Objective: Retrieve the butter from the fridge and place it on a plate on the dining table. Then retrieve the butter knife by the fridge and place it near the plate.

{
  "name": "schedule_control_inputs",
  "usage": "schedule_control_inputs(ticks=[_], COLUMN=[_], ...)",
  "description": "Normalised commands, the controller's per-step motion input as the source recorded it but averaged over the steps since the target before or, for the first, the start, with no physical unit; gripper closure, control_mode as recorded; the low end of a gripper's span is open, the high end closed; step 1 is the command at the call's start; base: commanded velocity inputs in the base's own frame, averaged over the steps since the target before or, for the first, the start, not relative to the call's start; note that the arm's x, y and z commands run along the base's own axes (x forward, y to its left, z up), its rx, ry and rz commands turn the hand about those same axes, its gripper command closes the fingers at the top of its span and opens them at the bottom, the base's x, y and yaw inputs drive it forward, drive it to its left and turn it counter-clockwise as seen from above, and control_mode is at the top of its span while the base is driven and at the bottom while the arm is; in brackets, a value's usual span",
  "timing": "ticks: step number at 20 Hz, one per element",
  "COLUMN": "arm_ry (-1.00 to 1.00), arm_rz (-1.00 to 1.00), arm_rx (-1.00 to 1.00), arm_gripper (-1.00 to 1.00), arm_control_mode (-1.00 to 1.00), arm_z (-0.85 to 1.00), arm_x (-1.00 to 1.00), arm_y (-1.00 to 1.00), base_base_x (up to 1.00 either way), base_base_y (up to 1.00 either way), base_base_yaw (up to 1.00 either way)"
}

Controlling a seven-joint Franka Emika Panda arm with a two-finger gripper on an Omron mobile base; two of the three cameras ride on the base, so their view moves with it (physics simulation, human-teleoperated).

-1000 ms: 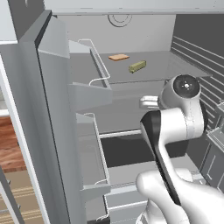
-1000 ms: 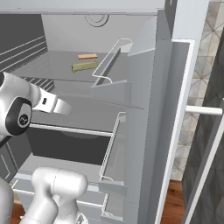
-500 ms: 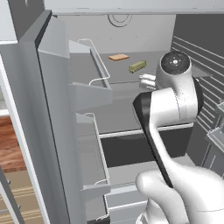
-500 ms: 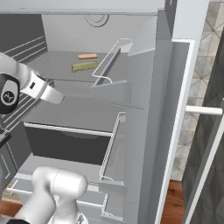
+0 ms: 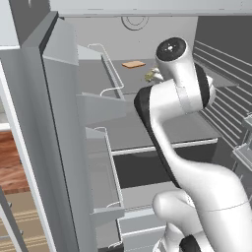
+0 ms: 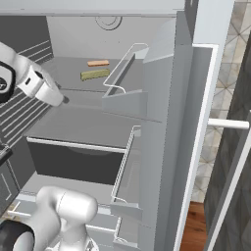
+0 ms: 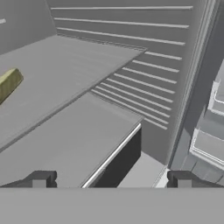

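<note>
Inside the fridge: the fridge [image 6: 196, 98] stands open, pale grey all through, with ribbed side walls and flat grey shelves.
Butter: the butter [image 6: 95, 74] is a small thin olive-yellow stick lying flat on the upper shelf [image 6: 73, 81], toward the back; in the hand view it shows at about 9 o'clock [image 7: 8, 83], on that same shelf, cut by the frame edge.
Beside it: a flat tan-orange piece [image 6: 98, 62] lies just behind the butter, near the back wall, apart from it; from the left base view it sits at [image 5: 133, 64].
Door bins: wire-railed bins [image 6: 125, 93] hang on the open door, one above the other, at 3 o'clock of the butter in the right base view.
Below: a lower shelf with a white front edge [image 6: 73, 142] over a dark drawer front [image 6: 68, 164].
In the way: from the left base view the white arm [image 5: 177, 93] covers most of the butter, leaving a sliver [image 5: 149, 75].
End effector: the end effector [image 7: 111, 179] has its two dark tips spread wide, nothing between them, over the lower shelf's front corner and well apart from the butter.
Writing: none readable; a round raised ring [image 6: 108, 22] sits on the back wall.
</note>
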Motion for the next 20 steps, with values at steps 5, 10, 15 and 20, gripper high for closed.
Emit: schedule_control_inputs(ticks=[5,10,15,20], arm_ry=[-0.06,0.01,0.06,0.0], arm_rz=[-0.22,-0.13,0.0,0.0], arm_rx=[0.0,0.0,0.0,0.0], arm_gripper=[-1.0,-1.0,-1.0,-1.0], arm_control_mode=[-1.0,-1.0,-1.0,-1.0], arm_z=[0.0,0.0,0.15,0.0], arm_x=[0.33,0.5,0.43,0.47], arm_y=[0.0,0.0,0.0,0.0], base_base_x=[0.0,0.0,0.0,0.0], base_base_y=[0.0,0.0,0.0,0.0], base_base_yaw=[0.0,0.0,0.0,0.0])
